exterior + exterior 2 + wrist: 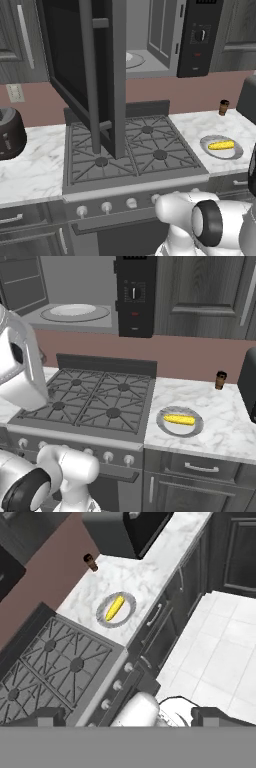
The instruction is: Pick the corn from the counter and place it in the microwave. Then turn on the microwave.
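The microwave [150,37] stands open, its door [85,75] swung out over the stove [95,398]. A small brown bottle [220,379] stands near the wall. The corn [115,608] lies on a grey plate [128,612] on the marble surface [225,421] right of the stove. The fingers [42,717], spread wide, seem to hang well away from it, holding nothing.

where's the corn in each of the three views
left base view: the corn lies at the right edge on a grey plate.
right base view: right of centre, lower half, on that plate, right of the stove.
hand view: upper middle, lying diagonally on the plate.
Shared landmark: the small brown bottle by the back wall.
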